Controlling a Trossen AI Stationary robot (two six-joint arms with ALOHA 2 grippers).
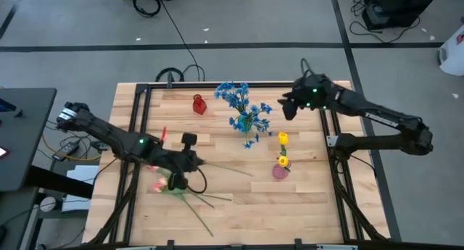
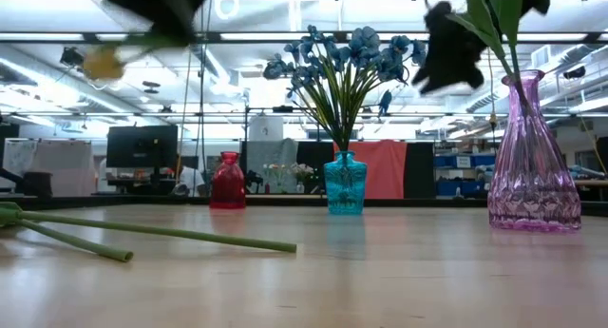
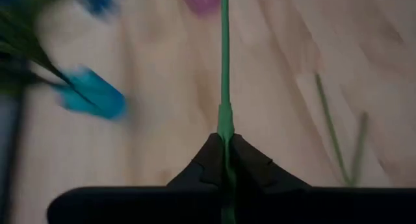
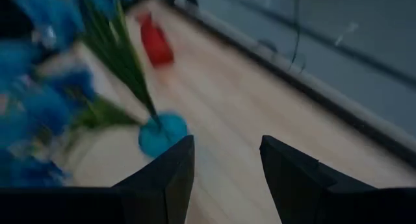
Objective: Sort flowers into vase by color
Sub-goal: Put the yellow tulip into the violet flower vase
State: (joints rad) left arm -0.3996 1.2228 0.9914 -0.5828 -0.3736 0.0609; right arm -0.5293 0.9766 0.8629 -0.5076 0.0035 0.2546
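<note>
**Q.** Where are the flowers, and what is each gripper doing?

**A.** The left gripper [image 3: 226, 160] is pinched on a green stem [image 3: 225, 68], near the tabletop's front-left part. In the high view a pink tulip [image 1: 156, 185] lies just beside it, with loose stems [image 1: 210, 201] fanned toward the front edge. Whether that bloom belongs to the gripped stem cannot be told. The blue sprays [image 1: 243, 105] stand in the blue vase [image 2: 345, 183] near the back centre. Two yellow tulips [image 1: 282, 150] stand in the pink vase [image 2: 532, 157] toward the right. The red vase [image 1: 199, 104], near the back edge, holds nothing. The right gripper [image 4: 226, 162] hovers spread beside the blue sprays, holding nothing.

**Q.** How will the stem handle?

**A.** Judged from its thinness and length: light, springy rather than stiff, and smooth (likely to twist or slide in a narrow pinch). The bloom end is the heavier, so a long stem held near one end should droop and swing. A hold around mid-stem, well off the soft petals, would steady it for threading into a narrow vase neck.
</note>
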